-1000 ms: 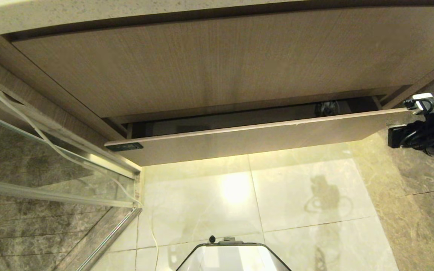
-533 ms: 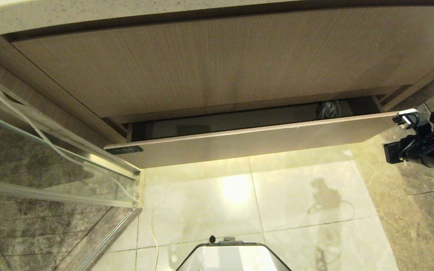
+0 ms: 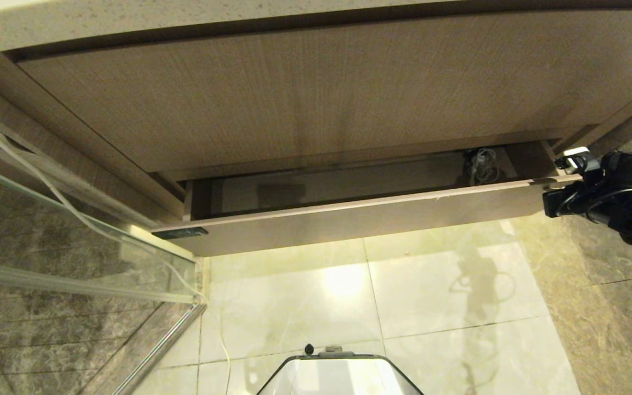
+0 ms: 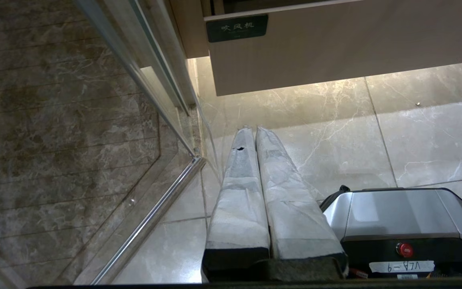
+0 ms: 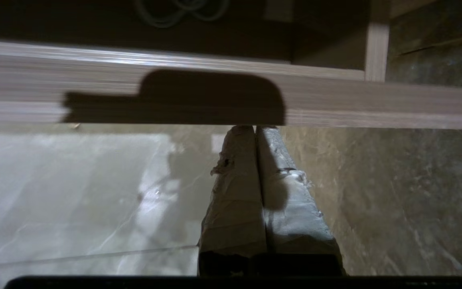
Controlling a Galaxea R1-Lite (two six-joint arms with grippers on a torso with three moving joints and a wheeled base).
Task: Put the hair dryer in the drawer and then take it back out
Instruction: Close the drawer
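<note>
- The right tool [image 3: 567, 159] sits at the right end of the drawer [image 3: 349, 219], its two taped fingers [image 5: 251, 180] pressed together with nothing pinched; in the right wrist view their tips are at the lower edge of the drawer front.
- The drawer is partly open, and it looks open about as far at its right end as at its left.
- One hair dryer shows only in part: a bundle of pale cord [image 3: 481, 164] lies inside the drawer near its right end; the body is hidden, so I cannot tell how its long axis runs.
- From the right tool, that cord lies beyond the drawer front, inside the cavity and a little toward the robot's left.
- My judgement: the right arm is plainly the nearer one, and the dryer cannot be reached until the opening is wider.
- The left tool [image 4: 254, 129] hangs low over the floor tiles [image 3: 431, 296] beside the robot's base [image 4: 399, 212], well apart from the drawer, fingers shut and empty.
- Count: one drawer, one dark label [image 3: 180, 232] at its left end, one cord bundle, two tools.
- A glass shower panel [image 3: 47, 241] stands at the left.
</note>
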